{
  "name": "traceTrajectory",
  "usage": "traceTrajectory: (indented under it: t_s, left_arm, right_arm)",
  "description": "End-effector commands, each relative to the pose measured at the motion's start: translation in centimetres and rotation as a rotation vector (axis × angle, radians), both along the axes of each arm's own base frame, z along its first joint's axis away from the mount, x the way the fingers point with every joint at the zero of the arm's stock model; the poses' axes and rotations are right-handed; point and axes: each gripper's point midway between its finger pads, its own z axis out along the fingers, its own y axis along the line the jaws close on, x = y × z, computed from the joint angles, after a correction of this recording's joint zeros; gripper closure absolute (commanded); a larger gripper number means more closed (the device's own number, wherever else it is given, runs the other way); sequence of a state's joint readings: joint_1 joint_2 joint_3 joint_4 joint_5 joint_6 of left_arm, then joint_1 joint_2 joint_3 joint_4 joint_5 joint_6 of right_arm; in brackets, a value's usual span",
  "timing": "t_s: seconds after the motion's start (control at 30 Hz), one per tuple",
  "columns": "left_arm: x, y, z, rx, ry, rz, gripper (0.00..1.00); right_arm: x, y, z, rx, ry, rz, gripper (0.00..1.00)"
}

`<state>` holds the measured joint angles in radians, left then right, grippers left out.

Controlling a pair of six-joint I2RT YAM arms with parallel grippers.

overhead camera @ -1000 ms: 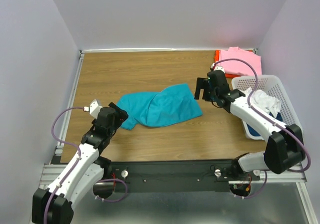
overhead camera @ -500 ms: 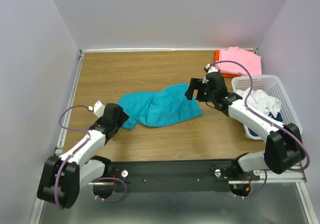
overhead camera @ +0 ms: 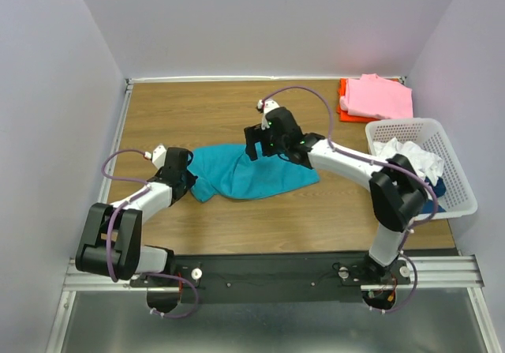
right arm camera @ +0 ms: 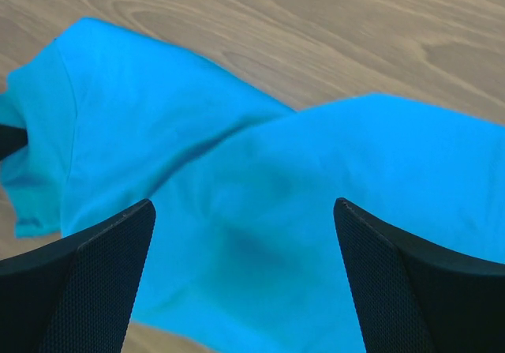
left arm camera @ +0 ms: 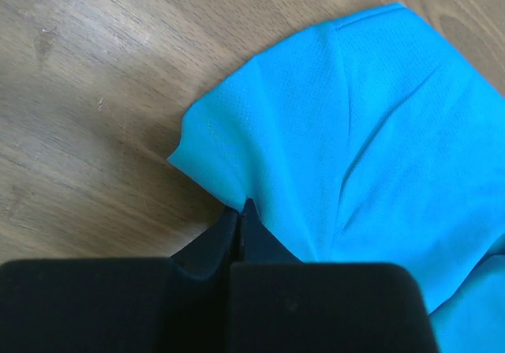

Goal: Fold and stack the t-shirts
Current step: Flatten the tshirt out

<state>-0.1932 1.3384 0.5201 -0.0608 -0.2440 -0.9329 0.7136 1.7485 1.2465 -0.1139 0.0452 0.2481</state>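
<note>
The teal t-shirt (overhead camera: 254,171) is lying crumpled on the wooden table (overhead camera: 197,108), its long axis running left to right. Its left corner is being pinched by the left gripper (left arm camera: 241,211), jaws pressed together on the cloth. The right gripper (overhead camera: 254,143), spread wide, is being held over the shirt's far middle edge, with the free end lying to its right.

5 tees (overhead camera: 252,171), 1 bskt (overhead camera: 402,122), 2 arms (overhead camera: 347,159)
</note>
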Motion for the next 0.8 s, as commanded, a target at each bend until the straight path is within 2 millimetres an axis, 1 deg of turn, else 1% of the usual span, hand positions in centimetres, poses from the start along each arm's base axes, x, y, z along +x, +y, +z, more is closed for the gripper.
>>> traceTrajectory:
  t_s: [0.0, 0.03, 0.07, 0.1, 0.13, 0.17, 0.23, 0.27, 0.3, 0.33, 0.37, 0.4, 0.5, 0.53, 0.57, 0.63, 0.67, 0.7, 0.73, 0.77]
  left_arm:
    - [-1.7, -0.2, -1.4, 0.002, 0.060, -0.051, 1.00]
    - [-1.6, -0.1, -1.3, 0.003, 0.054, -0.052, 1.00]
    - [-1.7, -0.1, -1.3, 0.004, 0.053, -0.053, 1.00]
    - [-1.7, -0.1, -1.3, 0.004, 0.054, -0.053, 1.00]
    - [-1.7, -0.2, -1.3, 0.001, 0.053, -0.055, 1.00]
    - [-1.7, -0.2, -1.3, 0.000, 0.054, -0.058, 1.00]
    - [-1.7, -0.2, -1.3, 0.003, 0.054, -0.061, 1.00]
    - [-1.8, -0.2, -1.3, 0.003, 0.052, -0.061, 1.00]
    - [-1.7, -0.2, -1.2, 0.001, 0.046, -0.060, 1.00]
    - [-1.8, -0.2, -1.2, 0.001, 0.046, -0.060, 1.00]
    - [-1.7, -0.2, -1.1, 0.001, 0.042, -0.059, 1.00]
    - [-1.7, -0.2, -1.0, -0.001, 0.037, -0.058, 1.00]
    - [-1.7, -0.2, -0.9, 0.000, 0.028, -0.058, 1.00]
    - [-1.7, -0.2, -0.8, 0.000, 0.025, -0.058, 1.00]
    - [-1.7, -0.1, -0.7, 0.000, 0.021, -0.057, 1.00]
    - [-1.7, -0.1, -0.6, 0.000, 0.015, -0.055, 1.00]
    - [-1.7, -0.1, -0.5, 0.002, 0.013, -0.053, 1.00]
    - [-1.7, -0.1, -0.5, 0.000, 0.010, -0.052, 1.00]
    - [-1.6, -0.1, -0.2, -0.001, -0.002, -0.051, 1.00]
    - [-1.7, 0.0, -0.3, -0.002, -0.002, -0.050, 1.00]
  right_arm:
    - [1.9, 2.5, -1.9, -0.103, -0.055, 0.004, 0.01]
    - [1.9, 3.2, -3.5, -0.129, -0.040, 0.022, 0.03]
    - [2.1, 3.7, -4.0, -0.135, -0.036, 0.027, 0.05]
    - [2.6, 4.3, -3.7, -0.127, -0.046, 0.022, 0.07]
    - [2.7, 4.6, -4.5, -0.138, -0.039, 0.024, 0.09]
    - [2.7, 4.7, -5.9, -0.164, -0.027, 0.016, 0.11]
    - [3.2, 4.7, -6.5, -0.176, -0.026, -0.007, 0.14]
    - [3.1, 4.6, -6.7, -0.184, -0.028, -0.017, 0.18]
    - [3.1, 4.4, -7.2, -0.189, -0.017, -0.027, 0.22]
    - [2.9, 4.4, -7.3, -0.191, -0.015, -0.025, 0.25]
    - [2.7, 4.3, -7.4, -0.186, -0.009, -0.034, 0.38]
    - [2.5, 4.1, -7.6, -0.190, -0.003, -0.041, 0.44]
    - [2.2, 3.6, -7.2, -0.175, 0.000, -0.084, 0.51]
    - [2.2, 3.4, -6.6, -0.172, -0.008, -0.095, 0.55]
    - [2.2, 2.9, -6.7, -0.170, -0.007, -0.124, 0.62]
    - [2.2, 2.5, -6.1, -0.166, -0.017, -0.142, 0.64]
    - [2.2, 2.2, -5.0, -0.152, -0.031, -0.161, 0.65]
    - [1.9, 1.9, -5.1, -0.152, -0.028, -0.170, 0.65]
    - [1.8, 1.6, -3.7, -0.130, -0.043, -0.182, 0.65]
    - [1.6, 1.5, -3.3, -0.122, -0.045, -0.185, 0.65]
